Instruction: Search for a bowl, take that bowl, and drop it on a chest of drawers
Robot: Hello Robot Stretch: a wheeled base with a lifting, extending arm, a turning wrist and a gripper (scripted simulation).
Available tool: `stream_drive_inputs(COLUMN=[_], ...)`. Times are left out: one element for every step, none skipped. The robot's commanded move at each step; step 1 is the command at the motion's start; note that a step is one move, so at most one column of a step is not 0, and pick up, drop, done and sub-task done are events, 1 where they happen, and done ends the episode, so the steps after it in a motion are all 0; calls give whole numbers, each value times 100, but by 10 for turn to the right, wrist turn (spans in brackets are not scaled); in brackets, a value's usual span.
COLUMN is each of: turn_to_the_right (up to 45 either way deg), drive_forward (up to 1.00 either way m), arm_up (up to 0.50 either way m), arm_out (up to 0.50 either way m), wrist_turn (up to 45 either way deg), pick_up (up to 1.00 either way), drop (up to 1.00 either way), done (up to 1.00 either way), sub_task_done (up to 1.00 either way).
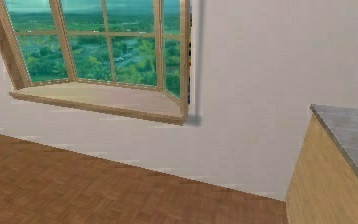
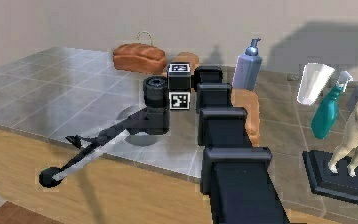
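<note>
Dark arm bar [image 2: 235,175] rises from the bottom edge of the arm side view and reaches out over the grey-tiled desk [image 2: 67,75]. Two white marker squares [image 2: 179,73] sit at its far end.

Pincer [image 2: 65,160]: the thin fingers [image 2: 97,150] point down-left toward the desk's near wooden edge. Only desktop, edge and a see-through dish on the desk lie behind the far end, so it holds nothing. Cannot tell how wide it is set.

On the desk:
- brown loaf [image 2: 137,57] at the far side
- pale blue pump bottle [image 2: 249,62]
- white cup [image 2: 312,82]
- teal spray bottle [image 2: 327,112]
- small statue [image 2: 349,150] on a dark base
- brown rounded thing [image 2: 251,115] just beside the arm, partly hidden by it

Bowl: cannot place it with confidence. The round grey, see-through dish on the desk under the gripper is the likely candidate.

Forward view: bay window [image 1: 97,45] with wooden sill, white wall [image 1: 257,90], parquet floor [image 1: 87,185], and the desk corner at the right edge.

Progress, as a judgement: early. The robot stands alongside the desk with the arm extended, so the search seems to be narrowing. Confirming the bowl, taking it, finding a chest of drawers and dropping it there are all left.
</note>
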Motion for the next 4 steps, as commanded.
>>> stream_drive_inputs(turn_to_the_right=[0, 0, 0, 0], drive_forward=[0, 0, 0, 0], arm_up=[0, 0, -12, 0], arm_out=[0, 0, 0, 0], wrist_turn=[450, 210, 0, 0], pick_up=[0, 0, 0, 100], drop=[0, 0, 0, 0], done=[0, 0, 0, 0], sub_task_done=[0, 0, 0, 0])
